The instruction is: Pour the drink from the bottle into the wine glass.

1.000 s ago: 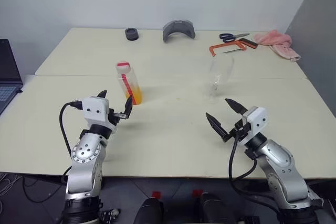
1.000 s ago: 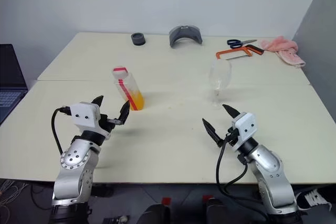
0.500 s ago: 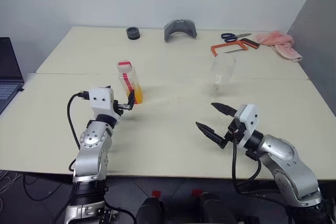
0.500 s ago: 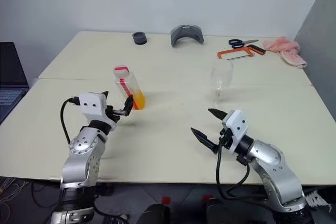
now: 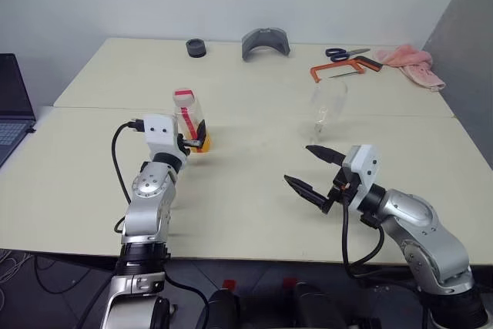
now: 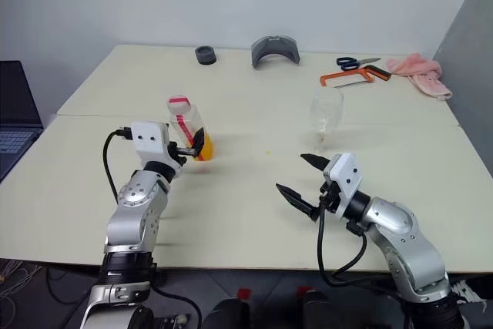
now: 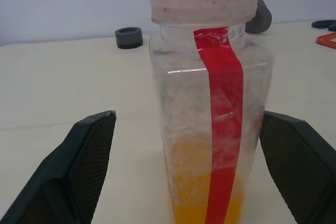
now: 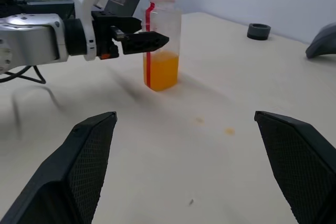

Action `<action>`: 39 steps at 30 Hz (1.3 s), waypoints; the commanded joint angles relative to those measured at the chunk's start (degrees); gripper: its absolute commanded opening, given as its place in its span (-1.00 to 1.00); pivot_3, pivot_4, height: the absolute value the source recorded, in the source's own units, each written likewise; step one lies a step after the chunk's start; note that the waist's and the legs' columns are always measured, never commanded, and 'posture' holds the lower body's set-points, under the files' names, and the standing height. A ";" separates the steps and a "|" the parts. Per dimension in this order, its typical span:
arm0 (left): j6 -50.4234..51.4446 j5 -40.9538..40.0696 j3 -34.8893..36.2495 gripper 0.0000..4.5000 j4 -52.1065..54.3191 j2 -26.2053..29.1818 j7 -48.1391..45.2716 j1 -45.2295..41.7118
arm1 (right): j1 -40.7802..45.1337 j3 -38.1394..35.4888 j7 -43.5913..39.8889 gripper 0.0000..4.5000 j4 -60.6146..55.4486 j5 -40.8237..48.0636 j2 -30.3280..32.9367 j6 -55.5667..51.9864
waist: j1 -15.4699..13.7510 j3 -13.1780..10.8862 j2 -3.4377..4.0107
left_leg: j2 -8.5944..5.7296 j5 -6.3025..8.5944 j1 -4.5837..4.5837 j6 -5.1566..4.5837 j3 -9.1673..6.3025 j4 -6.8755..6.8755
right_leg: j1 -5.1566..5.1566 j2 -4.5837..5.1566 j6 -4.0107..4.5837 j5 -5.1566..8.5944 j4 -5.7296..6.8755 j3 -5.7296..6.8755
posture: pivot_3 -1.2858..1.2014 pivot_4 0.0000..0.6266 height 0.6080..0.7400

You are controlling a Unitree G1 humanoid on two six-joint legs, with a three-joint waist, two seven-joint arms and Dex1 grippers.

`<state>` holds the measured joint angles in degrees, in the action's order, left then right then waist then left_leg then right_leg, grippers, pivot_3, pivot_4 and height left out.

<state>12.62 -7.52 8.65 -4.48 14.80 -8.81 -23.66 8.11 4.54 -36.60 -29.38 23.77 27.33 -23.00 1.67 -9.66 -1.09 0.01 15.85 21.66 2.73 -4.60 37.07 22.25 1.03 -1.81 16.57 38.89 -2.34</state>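
Both left gripper (image 7: 186, 171) fingers flank bottle (image 7: 210, 124).

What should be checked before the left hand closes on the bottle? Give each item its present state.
1. Left hand open: ok, fingers wide apart.
2. Bottle between its fingers: ok, one finger on each side in the left wrist view, neither touching yet.
3. Bottle upright on the table: ok.
4. Cap off for pouring: not ok, it is on.
5. Drink level: ok, it fills only the lower part.
6. Glass upright and free: ok, it stands beyond the open right hand, which holds nothing.
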 commanded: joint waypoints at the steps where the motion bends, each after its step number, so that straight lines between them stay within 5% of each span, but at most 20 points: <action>1: 0.08 0.75 -0.67 0.99 -0.76 -0.07 0.36 -2.46 | 1.23 0.59 -1.03 1.00 -2.78 0.97 0.39 -0.48 | 0.00 -0.01 -0.01 | -0.25 0.00 0.01 0.00 -0.03 0.00 | 0.01 0.03 0.00 0.00 0.00 0.00 | 0.03 -0.52 1.00; 17: -1.29 2.77 -0.77 0.99 -9.29 -0.40 3.64 -9.45 | 3.34 2.05 -1.33 1.00 -2.34 1.88 -1.78 -0.22 | -0.02 -0.03 -0.05 | -0.33 -0.02 0.07 0.04 -0.26 0.02 | 0.04 0.17 -0.01 0.00 0.00 0.03 | 0.03 -0.52 1.00; 39: -0.68 4.53 -1.84 0.99 -7.57 0.47 3.59 -10.42 | 3.72 2.15 -1.24 1.00 -1.42 1.02 -1.78 0.37 | 0.00 -0.03 -0.05 | -0.34 -0.03 0.08 0.05 -0.29 0.02 | 0.04 0.18 -0.01 0.00 0.01 0.03 | 0.03 -0.52 1.00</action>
<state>12.34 -3.66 6.85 -15.08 14.63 -5.61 -32.28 10.98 6.92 -37.42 -29.56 24.71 25.51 -23.50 1.67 -9.69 -1.14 -0.33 15.82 21.74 2.79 -4.88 37.09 22.29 1.21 -1.81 16.57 38.90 -2.32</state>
